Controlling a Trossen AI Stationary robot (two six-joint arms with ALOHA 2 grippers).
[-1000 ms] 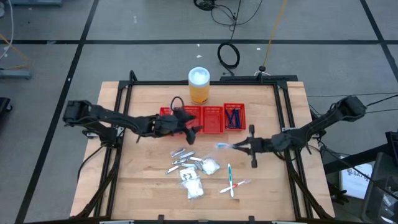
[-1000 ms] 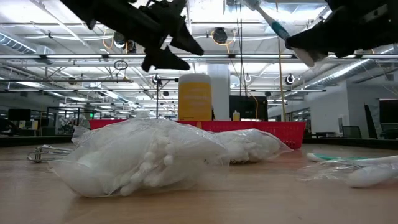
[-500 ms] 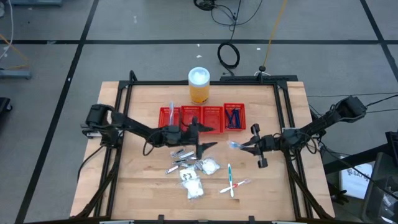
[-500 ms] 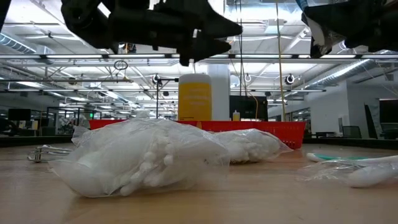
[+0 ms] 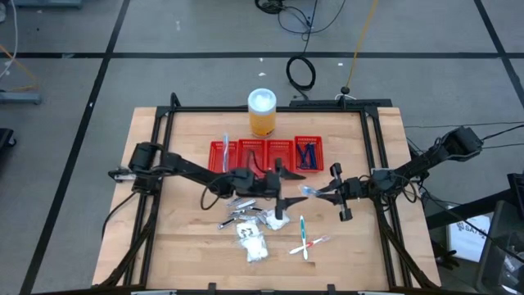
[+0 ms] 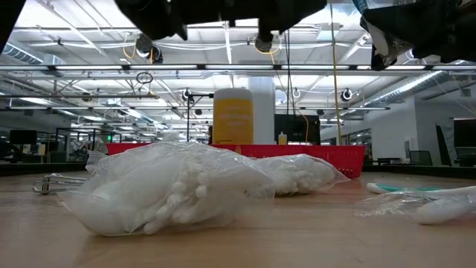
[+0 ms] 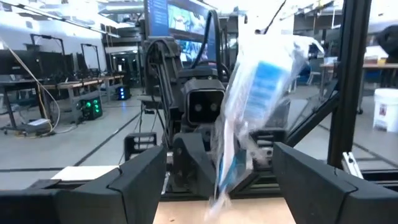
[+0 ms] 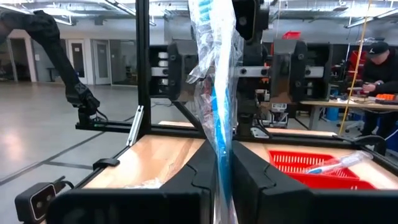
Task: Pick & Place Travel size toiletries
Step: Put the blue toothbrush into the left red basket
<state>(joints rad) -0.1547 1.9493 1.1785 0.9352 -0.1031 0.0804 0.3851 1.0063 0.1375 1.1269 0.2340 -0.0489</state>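
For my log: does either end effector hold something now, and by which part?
The right end effector pinches a blue stick in clear wrap at its lower end. The left end effector is open.

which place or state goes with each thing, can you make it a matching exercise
1 orange jar
2 left gripper
3 right gripper
4 white packets

a shut on blue stick in clear wrap
b lying on the table
c open
d standing behind the red tray

Pairs: 1-d, 2-c, 3-a, 4-b
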